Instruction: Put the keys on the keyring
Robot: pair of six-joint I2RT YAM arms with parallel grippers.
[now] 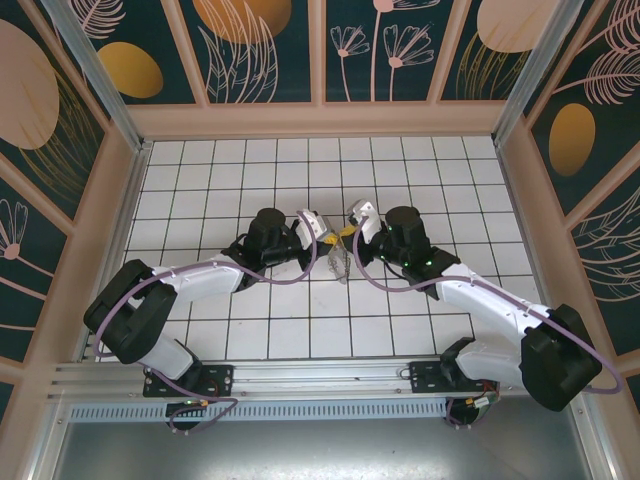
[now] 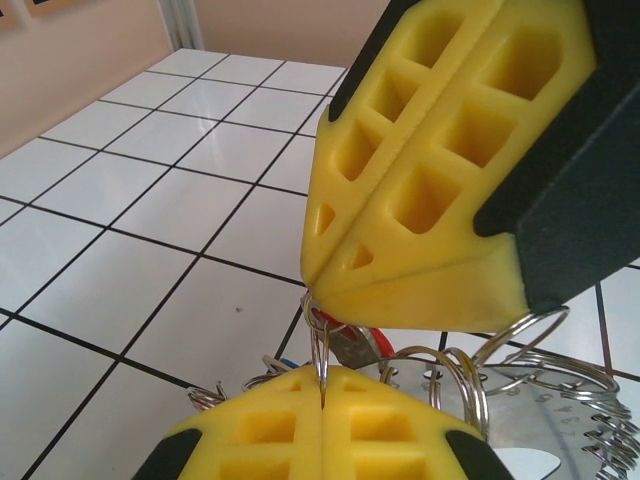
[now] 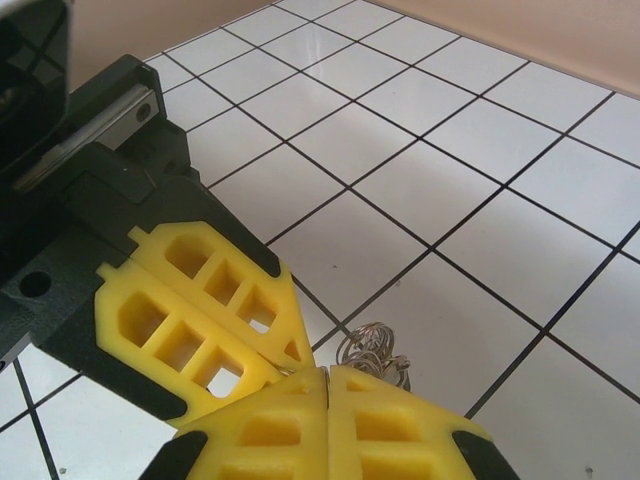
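I see left gripper (image 2: 323, 388) clamped on a keyring (image 2: 545, 400) loop | right gripper (image 2: 310, 282) closed, tip touching just above | red-tagged key (image 2: 372, 343) just behind.

Under the left gripper (image 1: 335, 236) and the right gripper (image 1: 352, 226) lies a white tiled floor (image 1: 250, 160), glossy, with dark lines between the square tiles. Beyond the grippers stands the back wall (image 1: 270, 50), made of dark teal panels with pale flowers and orange ovals in a peach frame. Similar side walls (image 1: 50, 150) stand to their left and right. Behind them, at the near edge, runs a metal rail (image 1: 320, 375).
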